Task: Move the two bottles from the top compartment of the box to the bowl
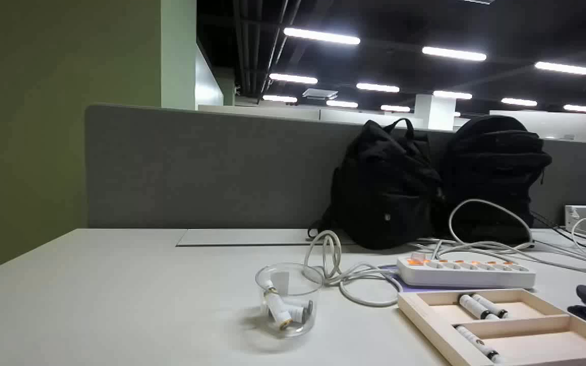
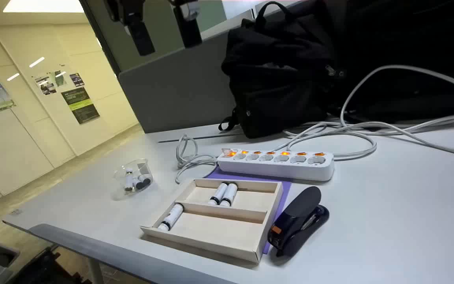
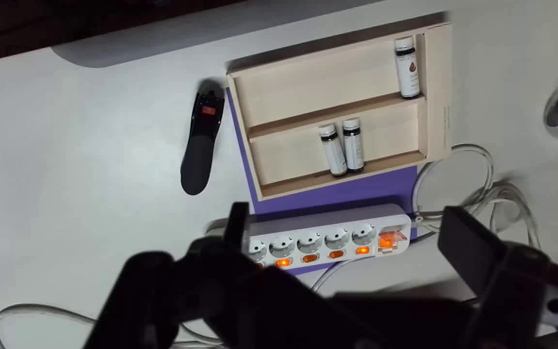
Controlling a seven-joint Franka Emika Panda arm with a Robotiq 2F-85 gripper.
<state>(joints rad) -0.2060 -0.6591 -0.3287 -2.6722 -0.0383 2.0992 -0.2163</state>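
Note:
Two whitish bottles with dark ends, one [image 3: 333, 154] and one [image 3: 353, 149], lie side by side in the top compartment [image 3: 284, 162] of the light-wood box [image 3: 438, 92], on the side by the power strip. The pair also shows in both exterior views. The clear bowl [image 1: 295, 288] stands beside the box with several similar bottles [image 1: 277, 307] inside; it is cut off at the right edge of the wrist view [image 3: 550, 109]. My gripper [image 3: 356, 235] is open and empty, its fingers wide apart above the power strip. It hangs high above the table in an exterior view [image 2: 168, 39].
Another bottle [image 3: 408, 70] lies in the box's other compartment. A white power strip [image 2: 274, 165] with loose cables [image 2: 199, 159] stands behind the box on a purple sheet [image 3: 347, 191]. A black stapler [image 2: 298, 223] lies beside the box. Black backpacks [image 1: 387, 188] lean on the grey partition [image 1: 211, 168].

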